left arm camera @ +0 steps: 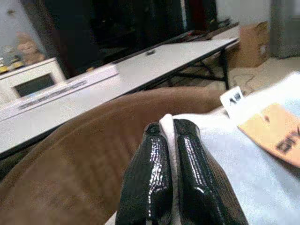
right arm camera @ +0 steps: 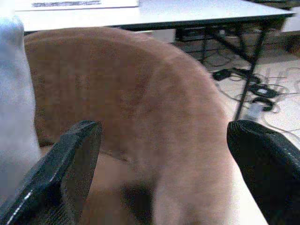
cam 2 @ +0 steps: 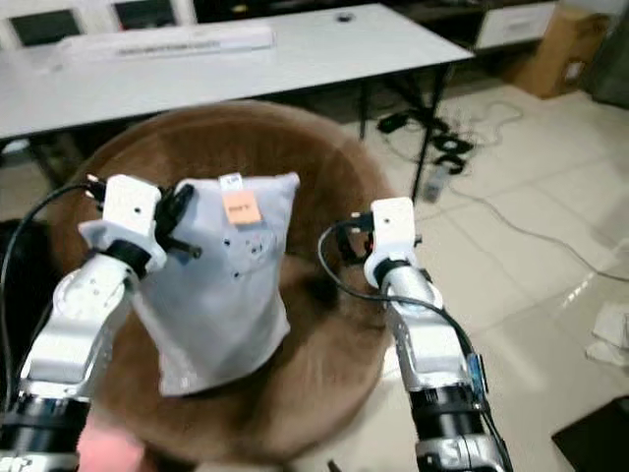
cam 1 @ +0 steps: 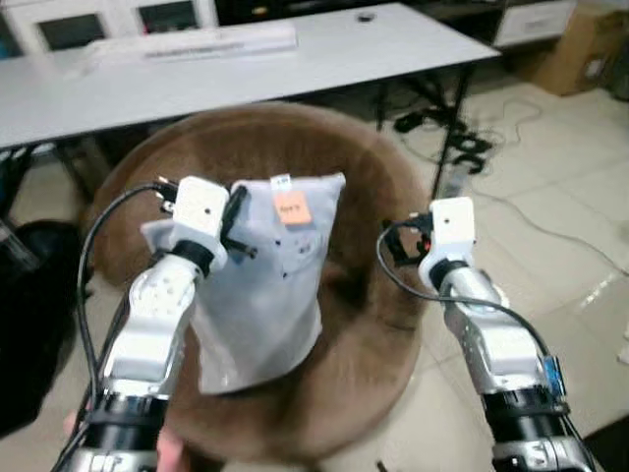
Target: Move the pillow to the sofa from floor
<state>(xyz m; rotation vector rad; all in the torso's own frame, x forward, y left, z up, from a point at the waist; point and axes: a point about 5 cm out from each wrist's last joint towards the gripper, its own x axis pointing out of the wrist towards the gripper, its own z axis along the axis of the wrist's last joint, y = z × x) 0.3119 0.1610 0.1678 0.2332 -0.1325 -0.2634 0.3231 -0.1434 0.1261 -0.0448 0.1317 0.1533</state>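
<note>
Brown round sofa (cam 1: 373, 324) fills frame centre; seat bare lower right of pillow (cam 1: 257, 295). Pillow blocks seat's left half. Sofa back rises behind, upper centre. Desk (cam 1: 324, 49) close behind sofa, across top. Cables (cam 1: 462, 138) on floor (cam 1: 560, 226), upper right.

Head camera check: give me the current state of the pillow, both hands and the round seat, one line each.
Light grey fabric pillow: held upright over the seat, orange tag near its top.
Left hand: shut on the pillow's top edge.
Right hand: open, holding nothing, beside the pillow above the seat.
Round brown plush sofa: under the pillow; whether the pillow's base rests on it, cannot tell.
</note>
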